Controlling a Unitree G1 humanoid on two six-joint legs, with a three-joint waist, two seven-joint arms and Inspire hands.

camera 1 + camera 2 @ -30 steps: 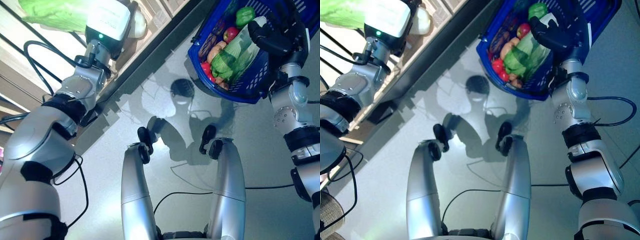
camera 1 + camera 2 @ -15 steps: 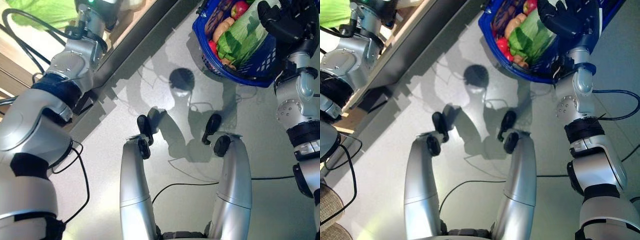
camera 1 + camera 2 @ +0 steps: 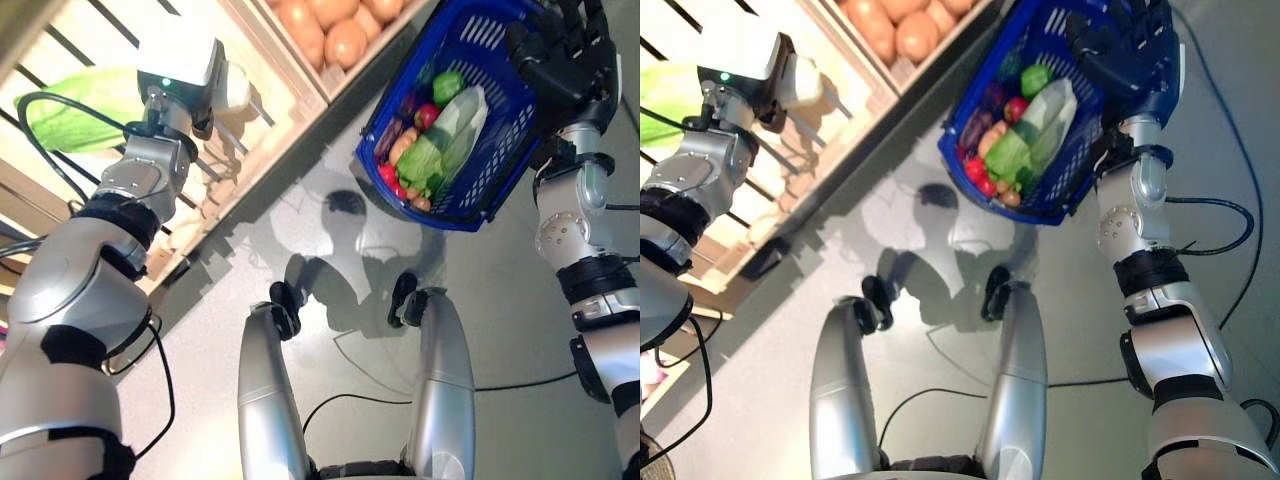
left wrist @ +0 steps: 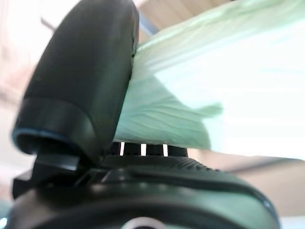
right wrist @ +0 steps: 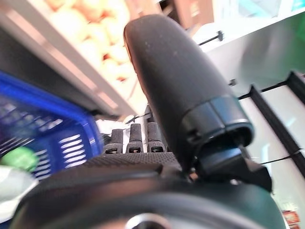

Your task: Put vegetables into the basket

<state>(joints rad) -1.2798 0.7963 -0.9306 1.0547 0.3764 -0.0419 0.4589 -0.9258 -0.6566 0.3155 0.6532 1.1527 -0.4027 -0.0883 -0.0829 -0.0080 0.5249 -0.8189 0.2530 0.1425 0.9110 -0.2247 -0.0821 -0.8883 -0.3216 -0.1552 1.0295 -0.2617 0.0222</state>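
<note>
My left hand (image 4: 143, 186) reaches into the wooden stand (image 3: 290, 95). In its wrist view the thumb (image 4: 86, 86) presses against a pale green leafy vegetable (image 4: 214, 95) that lies across the fingers. The same vegetable (image 3: 70, 110) shows on the stand's shelf beside the left wrist. The blue plastic basket (image 3: 495, 150) stands on the floor at the upper right. It holds a wrapped leafy green (image 3: 440, 145), a round green vegetable (image 3: 447, 85), red ones (image 3: 388, 175) and other small vegetables. My right hand (image 3: 560, 60) is above the basket's far rim with straight fingers, holding nothing.
The wooden stand runs along the left and top, with slatted shelves and a crate (image 3: 340, 30) near the basket. Grey floor (image 3: 330, 160) lies between the stand and the basket.
The whole picture has shifted, so the camera has moved; more of the stand shows now. The left hand stays at the green vegetable and the right hand stays over the basket.
</note>
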